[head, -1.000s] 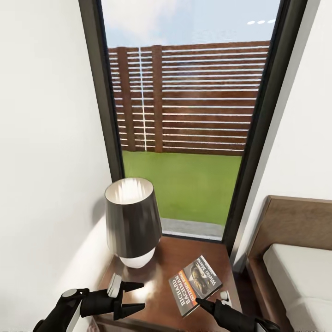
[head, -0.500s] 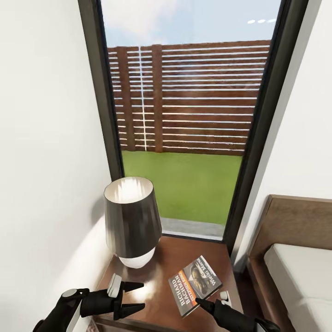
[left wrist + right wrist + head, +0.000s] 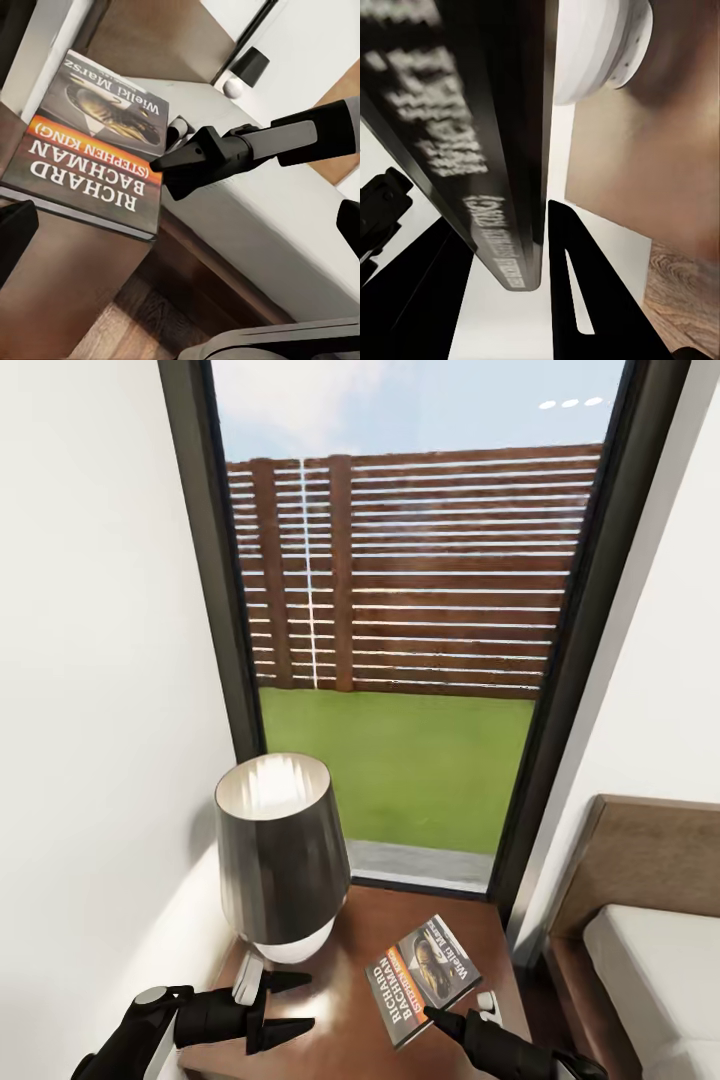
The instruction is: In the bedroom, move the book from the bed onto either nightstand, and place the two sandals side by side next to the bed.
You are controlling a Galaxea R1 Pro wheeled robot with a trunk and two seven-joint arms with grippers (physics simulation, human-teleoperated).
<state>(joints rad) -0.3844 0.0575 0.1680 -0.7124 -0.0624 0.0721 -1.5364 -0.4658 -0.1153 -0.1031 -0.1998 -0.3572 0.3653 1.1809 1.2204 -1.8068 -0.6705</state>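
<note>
Basically the book [image 3: 422,978] is held above the nightstand [image 3: 340,1028], cover up, and the right gripper [image 3: 462,1015] sits at its near right edge. One dark finger [image 3: 445,1018] of that gripper touches the book's near edge and a pale pad shows just beside it on the far side; in the right wrist view the book's edge [image 3: 502,150] runs between the two dark fingers [image 3: 585,300], so the gripper looks closed on the book, with only a narrow gap left around the thin cover. In the left wrist view the same finger [image 3: 199,157] lies over the middle of the book's [image 3: 90,142] side edge, with the off-white bed [image 3: 285,240] beyond it. The left gripper [image 3: 285,1005] hovers over the near left part of the nightstand top, fingers spread apart with nothing between them, well apart from the book, which lies ahead of it and off to its right. A lamp [image 3: 275,855] with a dark shade and white base stands on the nightstand just beyond the left gripper. The bed [image 3: 650,970] with its brown headboard [image 3: 650,850] lies to the right of the right gripper, beside the nightstand. A tall dark-framed window [image 3: 400,620] behind the nightstand shows grass and a slatted fence.
</note>
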